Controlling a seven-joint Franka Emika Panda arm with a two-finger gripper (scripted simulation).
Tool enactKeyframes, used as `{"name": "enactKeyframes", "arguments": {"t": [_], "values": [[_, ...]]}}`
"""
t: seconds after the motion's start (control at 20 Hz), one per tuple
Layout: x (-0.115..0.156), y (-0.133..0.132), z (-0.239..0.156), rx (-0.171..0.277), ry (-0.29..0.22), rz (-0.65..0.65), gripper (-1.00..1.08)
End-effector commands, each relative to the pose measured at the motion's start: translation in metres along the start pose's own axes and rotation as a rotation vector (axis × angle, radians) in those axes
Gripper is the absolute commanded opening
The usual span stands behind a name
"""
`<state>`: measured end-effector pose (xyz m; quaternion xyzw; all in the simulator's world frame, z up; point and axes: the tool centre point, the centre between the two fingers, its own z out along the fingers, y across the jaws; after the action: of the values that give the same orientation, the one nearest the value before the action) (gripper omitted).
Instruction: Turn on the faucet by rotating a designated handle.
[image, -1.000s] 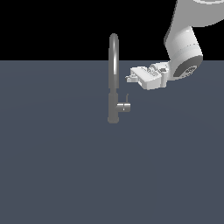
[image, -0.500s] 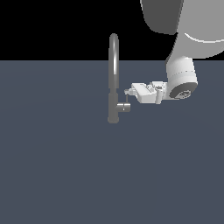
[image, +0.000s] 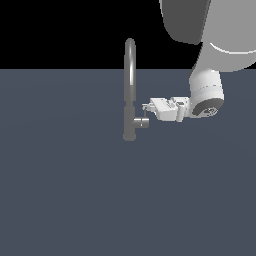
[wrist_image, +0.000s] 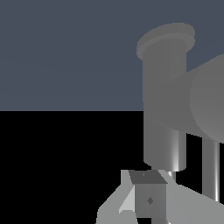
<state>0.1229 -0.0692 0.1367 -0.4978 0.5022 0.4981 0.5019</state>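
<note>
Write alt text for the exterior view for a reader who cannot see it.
A white robot gripper reaches in from the exterior view's right, its tip just above the short handle jutting from a tall grey faucet with an arched spout. The faucet stands on a flat dark blue-grey surface.

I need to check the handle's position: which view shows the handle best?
The exterior view: the handle appears whole, jutting from the faucet, the gripper just above. The wrist view shows it only as a large cropped cylinder.

Upright grey faucet (image: 130, 90) — handle (image: 141, 122) jutting sideways
</note>
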Motion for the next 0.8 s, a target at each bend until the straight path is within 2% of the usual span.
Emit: {"name": "enactKeyframes", "arguments": {"t": [0.0, 0.75], "values": [[-0.001, 0.001, 0.000, 0.000, 0.000, 0.000, -1.00], [-0.011, 0.026, 0.000, 0.000, 0.000, 0.000, -1.00]]}}
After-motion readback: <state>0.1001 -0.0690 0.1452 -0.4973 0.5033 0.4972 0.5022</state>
